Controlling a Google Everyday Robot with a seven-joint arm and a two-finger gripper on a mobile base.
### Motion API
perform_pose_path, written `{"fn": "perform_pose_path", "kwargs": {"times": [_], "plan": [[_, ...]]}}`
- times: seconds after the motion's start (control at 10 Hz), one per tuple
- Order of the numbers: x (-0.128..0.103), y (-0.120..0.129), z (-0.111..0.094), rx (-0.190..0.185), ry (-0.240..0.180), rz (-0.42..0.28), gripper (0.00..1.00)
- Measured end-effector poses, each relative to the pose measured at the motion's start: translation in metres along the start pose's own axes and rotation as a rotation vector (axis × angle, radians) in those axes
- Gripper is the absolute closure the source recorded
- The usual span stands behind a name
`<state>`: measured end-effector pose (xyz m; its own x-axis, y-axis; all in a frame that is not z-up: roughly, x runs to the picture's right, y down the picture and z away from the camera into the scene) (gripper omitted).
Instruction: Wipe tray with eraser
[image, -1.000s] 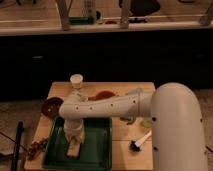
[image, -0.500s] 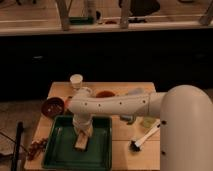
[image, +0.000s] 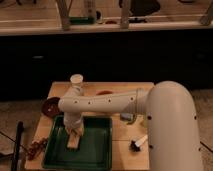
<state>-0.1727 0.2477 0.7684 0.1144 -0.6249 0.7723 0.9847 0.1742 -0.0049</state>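
- tray (image: 98, 146): dark green plastic, smooth
- eraser (image: 73, 142): tan, matt
- gripper (image: 76, 131) over tray, at eraser: smooth white shell
- table (image: 126, 142): light wood, matt

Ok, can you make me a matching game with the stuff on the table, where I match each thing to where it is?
Things:
1. small tan rectangular eraser block
2. round dark-red bowl
3. white-handled, black-bristled brush
4. robot's gripper

Places:
A. on the wooden table, right of the dark green plastic tray
B. low over the tray, at the eraser's far end
C. held in the gripper, over the tray
D. on the table, by the tray's far left corner

Pairs: 1-C, 2-D, 3-A, 4-B.
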Motion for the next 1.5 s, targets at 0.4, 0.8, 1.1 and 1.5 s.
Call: {"fn": "perform_pose_path", "kwargs": {"times": [0.4,0.8,1.1,1.5], "plan": [[-0.019,0.040,0.006,-0.005,-0.031,0.041,1.00],[0.010,0.068,-0.004,0.001,0.013,0.132,1.00],[0.024,0.046,-0.007,0.015,0.033,0.103,1.00],[0.012,0.025,0.000,0.031,0.004,0.036,1.00]]}}
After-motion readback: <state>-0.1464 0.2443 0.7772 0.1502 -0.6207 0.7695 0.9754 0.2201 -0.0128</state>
